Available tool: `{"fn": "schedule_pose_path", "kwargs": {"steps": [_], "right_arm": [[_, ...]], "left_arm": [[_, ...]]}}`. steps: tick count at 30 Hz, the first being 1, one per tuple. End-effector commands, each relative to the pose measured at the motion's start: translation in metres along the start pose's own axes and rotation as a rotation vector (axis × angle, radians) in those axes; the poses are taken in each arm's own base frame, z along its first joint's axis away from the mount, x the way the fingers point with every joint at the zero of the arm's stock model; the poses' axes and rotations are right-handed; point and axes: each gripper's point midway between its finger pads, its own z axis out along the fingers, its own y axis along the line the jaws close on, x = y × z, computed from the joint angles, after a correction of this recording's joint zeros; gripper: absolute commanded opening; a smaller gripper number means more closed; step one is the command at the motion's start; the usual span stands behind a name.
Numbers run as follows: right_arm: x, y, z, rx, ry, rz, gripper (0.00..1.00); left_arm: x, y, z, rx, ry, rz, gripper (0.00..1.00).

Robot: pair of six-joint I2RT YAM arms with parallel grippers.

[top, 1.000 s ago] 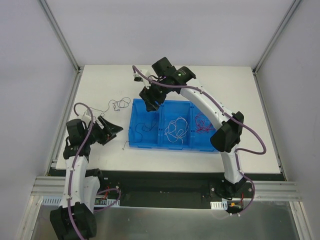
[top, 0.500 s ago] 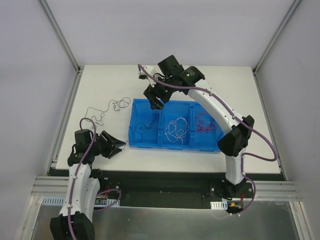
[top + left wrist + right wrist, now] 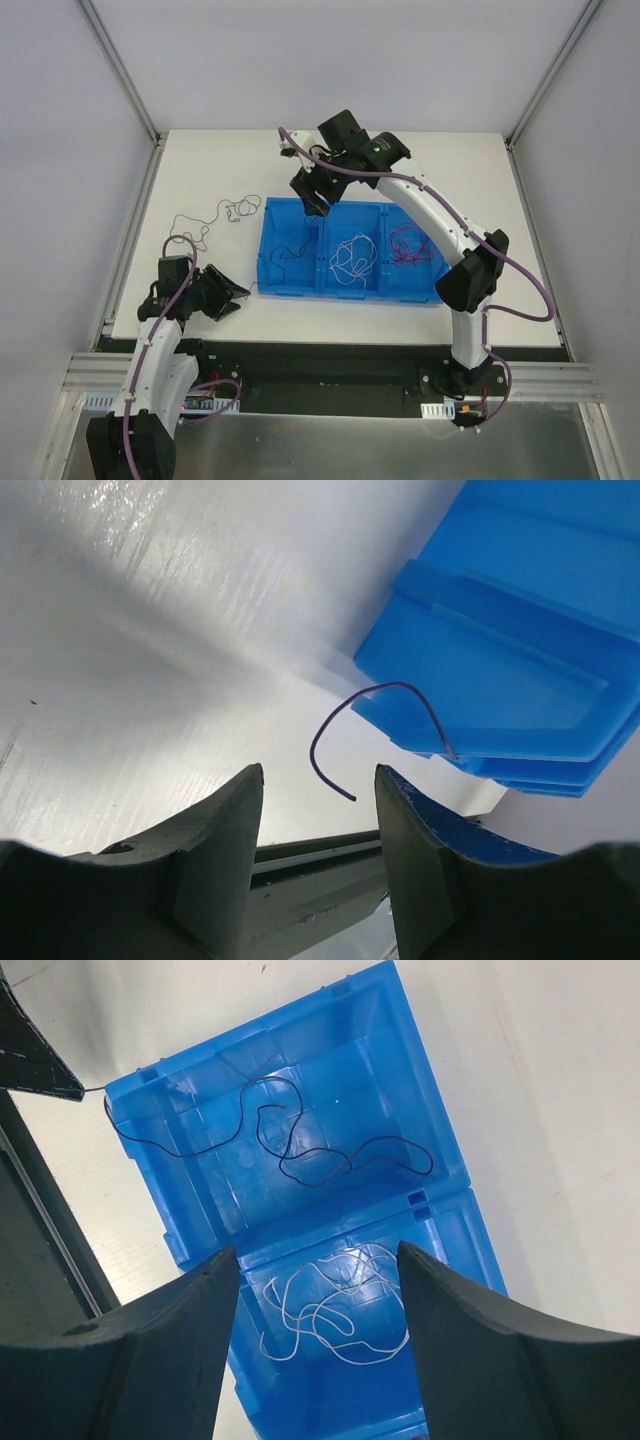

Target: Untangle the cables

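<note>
Three blue bins (image 3: 272, 285) sit side by side. The left bin holds a dark cable (image 3: 300, 1150), the middle one a white cable (image 3: 335, 1310), the right one a red cable (image 3: 405, 245). The dark cable's tail (image 3: 335, 730) curls out over the bin's near left corner (image 3: 520, 630) onto the table. My left gripper (image 3: 320, 780) is low at that corner, open, with the tail's end between its tips. My right gripper (image 3: 318, 1260) hangs open above the left and middle bins, holding nothing. A second dark cable (image 3: 215, 218) lies loose on the table.
The white table (image 3: 450, 170) ends at a metal rail along its near edge (image 3: 300, 855), right under the left gripper. The left gripper's dark finger (image 3: 30, 1050) shows at the top left of the right wrist view. Grey walls enclose the back and sides.
The left arm has drawn back toward the near edge and its jaws have narrowed. The right gripper has shifted slightly back and right above the bins.
</note>
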Motion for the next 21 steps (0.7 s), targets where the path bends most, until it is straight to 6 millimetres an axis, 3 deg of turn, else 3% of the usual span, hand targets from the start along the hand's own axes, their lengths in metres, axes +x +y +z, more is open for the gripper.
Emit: {"fn": "schedule_pose_path", "kwargs": {"steps": [1, 8, 15, 18, 21], "right_arm": [[-0.013, -0.004, -0.022, 0.050, -0.056, -0.022, 0.66], [-0.011, -0.007, -0.021, 0.066, -0.047, -0.019, 0.64], [-0.010, -0.009, -0.022, 0.066, -0.047, -0.018, 0.61], [-0.009, -0.010, -0.022, 0.071, -0.044, -0.015, 0.61], [-0.007, -0.012, -0.024, 0.075, -0.043, -0.012, 0.59]], "left_arm": [[0.007, 0.002, 0.007, -0.020, 0.046, -0.011, 0.48], [0.009, -0.001, 0.017, -0.003, 0.085, -0.014, 0.47], [-0.001, -0.008, 0.020, 0.007, 0.061, 0.024, 0.18], [-0.004, -0.017, 0.016, 0.045, 0.047, 0.056, 0.00], [-0.005, -0.037, 0.001, 0.110, 0.031, 0.112, 0.00]]}}
